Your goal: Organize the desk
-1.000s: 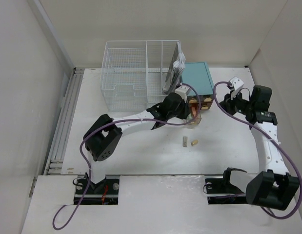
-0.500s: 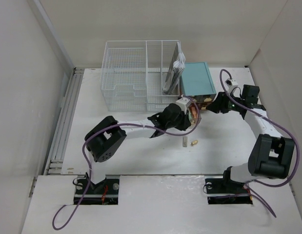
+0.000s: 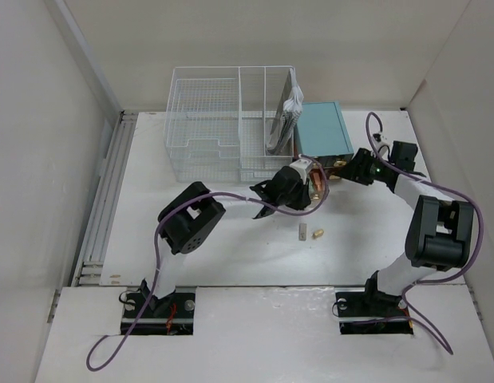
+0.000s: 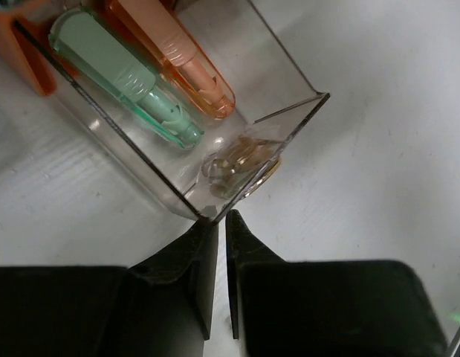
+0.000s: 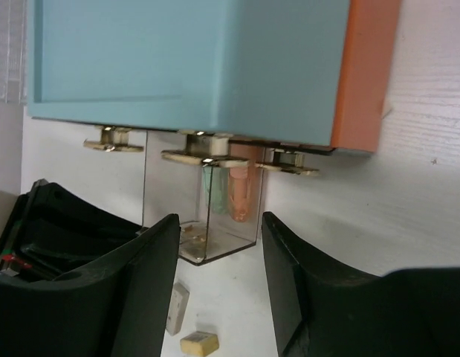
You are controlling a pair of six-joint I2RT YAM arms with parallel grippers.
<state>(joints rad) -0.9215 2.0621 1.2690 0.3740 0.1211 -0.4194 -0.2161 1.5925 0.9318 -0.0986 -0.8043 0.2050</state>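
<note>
The white desk [image 3: 231, 247] holds a teal box [image 3: 322, 128] with small drawers. One clear drawer [image 3: 316, 182] is pulled out of it. In the left wrist view the drawer [image 4: 267, 149] holds a green highlighter [image 4: 118, 74], an orange highlighter [image 4: 177, 56] and small brass bits [image 4: 241, 160]. My left gripper [image 4: 217, 221] is shut, with only a thin slit, and its tips touch the drawer's front corner. My right gripper [image 5: 221, 227] is open and empty. It faces the box front [image 5: 177, 59] from just right of the drawer [image 5: 170, 201].
A white wire-mesh organizer [image 3: 231, 120] stands at the back with papers [image 3: 286, 120] in its right slot. A grey eraser [image 3: 301, 232] and a yellow eraser [image 3: 318, 234] lie on the desk in front of the drawer. Walls close in on the left and right.
My right arm has lowered and turned its gripper at the teal box's front. My left gripper has moved down, and the clear drawer sits about where it was.
</note>
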